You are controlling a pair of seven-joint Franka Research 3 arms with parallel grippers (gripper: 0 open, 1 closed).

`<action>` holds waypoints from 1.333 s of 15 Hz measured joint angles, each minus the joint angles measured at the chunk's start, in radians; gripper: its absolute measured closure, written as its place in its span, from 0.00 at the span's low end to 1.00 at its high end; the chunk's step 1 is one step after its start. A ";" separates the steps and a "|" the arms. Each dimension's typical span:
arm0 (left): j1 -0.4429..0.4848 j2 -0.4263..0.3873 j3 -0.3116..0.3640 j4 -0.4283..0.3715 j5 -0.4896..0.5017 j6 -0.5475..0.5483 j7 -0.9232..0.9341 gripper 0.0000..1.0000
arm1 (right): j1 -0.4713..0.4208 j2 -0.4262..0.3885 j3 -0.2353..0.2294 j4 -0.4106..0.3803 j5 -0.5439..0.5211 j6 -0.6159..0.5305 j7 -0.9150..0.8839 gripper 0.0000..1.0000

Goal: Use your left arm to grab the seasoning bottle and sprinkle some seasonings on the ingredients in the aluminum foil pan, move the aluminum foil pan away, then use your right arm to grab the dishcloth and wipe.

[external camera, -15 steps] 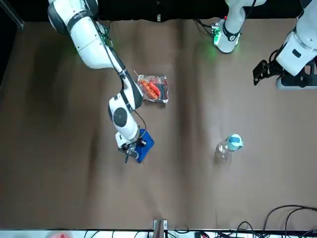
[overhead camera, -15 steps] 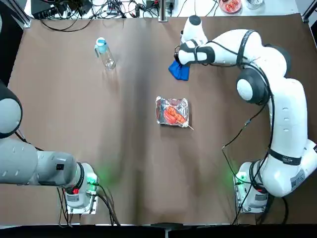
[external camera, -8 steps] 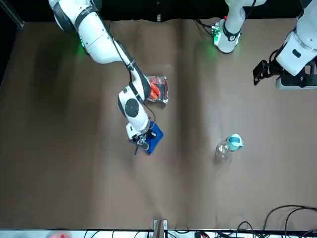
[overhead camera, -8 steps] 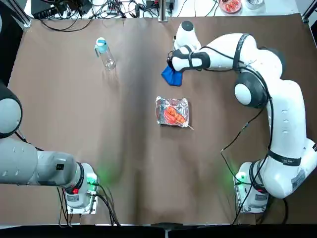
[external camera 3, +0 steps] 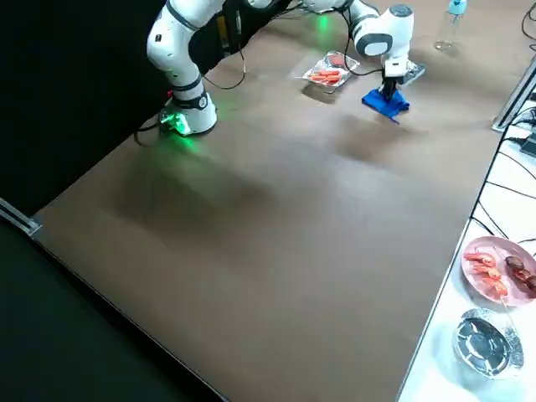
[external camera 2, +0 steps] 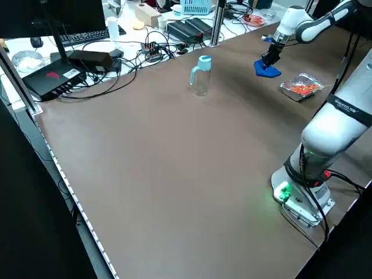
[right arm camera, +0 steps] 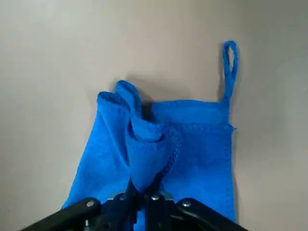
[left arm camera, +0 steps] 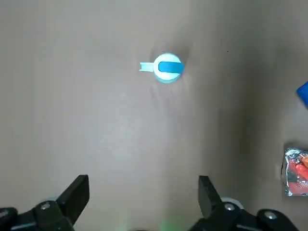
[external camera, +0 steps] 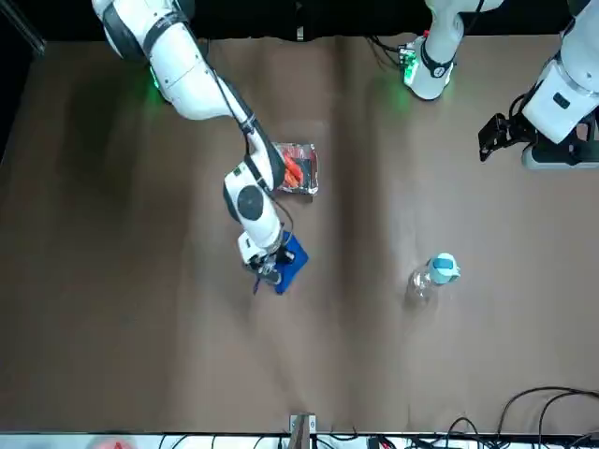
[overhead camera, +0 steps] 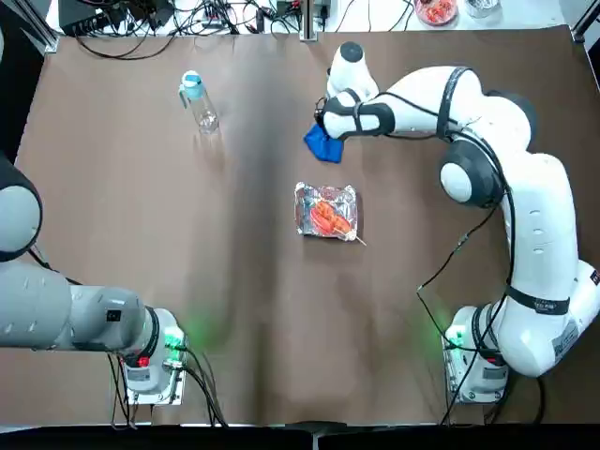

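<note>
Right wrist view: the right gripper (right arm camera: 141, 195) was closed on a bunched fold of the blue dishcloth (right arm camera: 197, 154), the cloth's hanging loop spread out on the bare surface. Overhead, the dishcloth lay on the brown table (overhead camera: 253, 281), beyond the aluminum foil pan (overhead camera: 326, 211) as seen from the robot's bases, and the right arm (overhead camera: 544, 234) reached out over the table to it. Orange-red ingredients (overhead camera: 330, 218) sat in the pan, a thin skewer poking past its edge. Seasoning bottle (overhead camera: 200, 101), clear with a light blue cap, stood upright on the left part of the table, well apart from pan and cloth. Left gripper (left arm camera: 144, 192) hung parked on the robot's left side, fingers wide apart with nothing between them. Whether the cloth lay quite flat beneath the right fingers was hard to make out; the grip hid that part.
</note>
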 joint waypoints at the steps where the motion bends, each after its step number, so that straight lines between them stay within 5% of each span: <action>1: 0.000 0.000 0.001 0.000 0.000 0.000 0.000 0.00 | -0.019 -0.002 -0.003 0.004 -0.001 -0.026 -0.030 0.92; 8: 0.000 0.000 0.004 -0.001 0.000 0.000 0.011 0.00 | -0.059 -0.015 0.003 0.016 0.009 -0.113 -0.105 0.92; 14: -0.005 0.002 -0.001 -0.003 0.000 -0.002 0.017 0.00 | 0.040 0.001 0.010 0.015 0.012 0.004 0.079 0.92; 20: -0.003 0.002 0.002 -0.003 0.000 -0.007 0.017 0.00 | -0.021 -0.010 -0.013 0.021 0.011 -0.144 -0.055 0.92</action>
